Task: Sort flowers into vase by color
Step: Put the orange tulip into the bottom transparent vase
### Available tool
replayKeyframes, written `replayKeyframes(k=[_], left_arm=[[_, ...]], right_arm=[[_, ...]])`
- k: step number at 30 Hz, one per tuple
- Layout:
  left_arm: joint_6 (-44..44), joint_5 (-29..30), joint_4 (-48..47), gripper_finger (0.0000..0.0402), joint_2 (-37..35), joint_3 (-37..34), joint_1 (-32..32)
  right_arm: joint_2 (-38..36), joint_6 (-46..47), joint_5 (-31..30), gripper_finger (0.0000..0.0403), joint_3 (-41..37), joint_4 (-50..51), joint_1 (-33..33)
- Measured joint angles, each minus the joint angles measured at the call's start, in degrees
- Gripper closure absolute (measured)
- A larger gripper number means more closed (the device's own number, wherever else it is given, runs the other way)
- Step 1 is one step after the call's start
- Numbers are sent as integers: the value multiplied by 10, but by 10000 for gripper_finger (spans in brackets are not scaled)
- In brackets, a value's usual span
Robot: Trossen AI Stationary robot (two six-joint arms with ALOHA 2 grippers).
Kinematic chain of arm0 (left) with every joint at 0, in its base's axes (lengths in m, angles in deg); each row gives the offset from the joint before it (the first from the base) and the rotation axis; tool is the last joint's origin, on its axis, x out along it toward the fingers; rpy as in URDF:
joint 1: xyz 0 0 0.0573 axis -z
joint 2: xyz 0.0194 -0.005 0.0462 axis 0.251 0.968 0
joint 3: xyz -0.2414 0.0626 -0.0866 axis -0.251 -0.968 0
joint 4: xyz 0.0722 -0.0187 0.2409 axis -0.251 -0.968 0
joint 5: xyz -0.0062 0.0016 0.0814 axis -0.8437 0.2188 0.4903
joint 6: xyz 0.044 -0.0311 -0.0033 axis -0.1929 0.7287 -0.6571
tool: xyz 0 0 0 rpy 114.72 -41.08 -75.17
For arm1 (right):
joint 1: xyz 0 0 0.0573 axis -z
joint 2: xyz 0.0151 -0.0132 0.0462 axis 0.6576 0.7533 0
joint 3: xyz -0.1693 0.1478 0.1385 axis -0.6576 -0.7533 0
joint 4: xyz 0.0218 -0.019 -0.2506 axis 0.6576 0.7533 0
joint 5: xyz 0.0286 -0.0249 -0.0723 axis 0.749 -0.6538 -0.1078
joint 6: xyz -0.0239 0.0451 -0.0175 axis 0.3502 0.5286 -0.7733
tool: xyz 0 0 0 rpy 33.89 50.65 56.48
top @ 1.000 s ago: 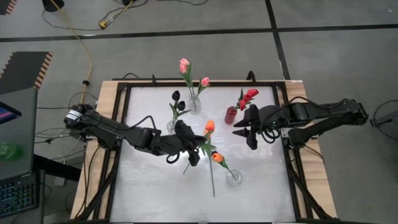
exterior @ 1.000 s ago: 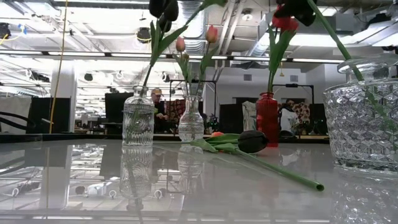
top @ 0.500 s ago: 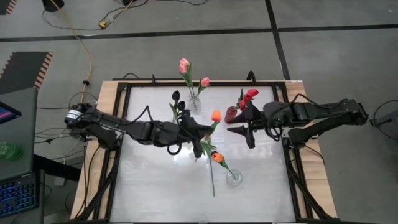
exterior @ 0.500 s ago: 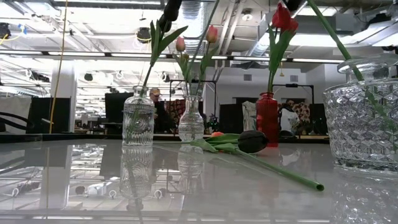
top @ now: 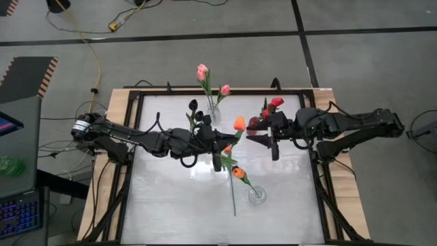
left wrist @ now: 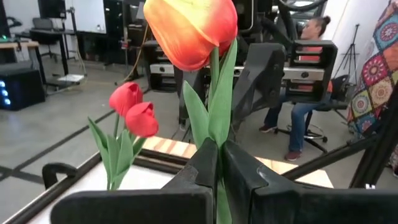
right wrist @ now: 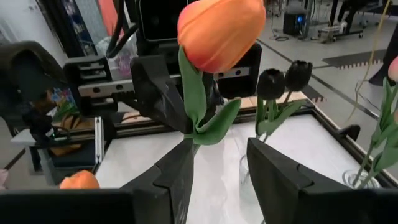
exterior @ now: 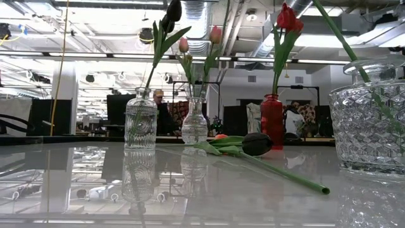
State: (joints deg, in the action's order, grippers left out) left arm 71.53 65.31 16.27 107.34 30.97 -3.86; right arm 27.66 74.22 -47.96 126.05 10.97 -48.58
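Observation:
An orange tulip (top: pixel 239 124) stands upright over the table's middle, its stem in my shut left gripper (top: pixel 225 147). Close to its right, my right gripper (top: pixel 261 142) faces it, open, with nothing between its fingers (right wrist: pixel 177 174). A second orange tulip (top: pixel 237 173) stands in the near clear vase (top: pixel 257 197). Two black tulips (top: pixel 195 109) stand in a clear vase (exterior: pixel 140 126), pink ones (top: pixel 203 72) in another (exterior: pixel 194 125), red ones (top: pixel 274 104) in the red vase (exterior: pixel 272 120). One black tulip (exterior: pixel 256 144) lies on the table. My left gripper pinches the orange tulip's stem (left wrist: pixel 215 163) between its two fingers, right under the leaves. The fingers come level from the table's left and lie across the stem. The tulip is upright and lifted clear, its head (left wrist: pixel 193 31) above the fingers; the lower stem is hidden.
The vases ring the table's middle: black and pink at the far side, red at the far right, the clear one near right. The lying tulip's stem (top: pixel 233 198) runs toward the near edge. A black frame (top: pixel 133 137) rims the table. People sit in the room beyond.
My left gripper has risen and gone toward the far right, tipping up to level. The orange tulip has swung upright with it, its head now higher and closer to the red vase. My right gripper has also lifted and tipped up toward level, staying open.

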Motion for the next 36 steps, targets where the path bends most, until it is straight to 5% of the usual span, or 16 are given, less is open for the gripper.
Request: replayKeyframes(k=[19, 36], left_arm=[[-11, -13, 61, 401, 0, 0, -8], [-36, -23, 47, 401, 0, 0, -8]], right_arm=[[86, 0, 1, 225, 0, -62, 0], [89, -24, 43, 237, 0, -55, 0]])
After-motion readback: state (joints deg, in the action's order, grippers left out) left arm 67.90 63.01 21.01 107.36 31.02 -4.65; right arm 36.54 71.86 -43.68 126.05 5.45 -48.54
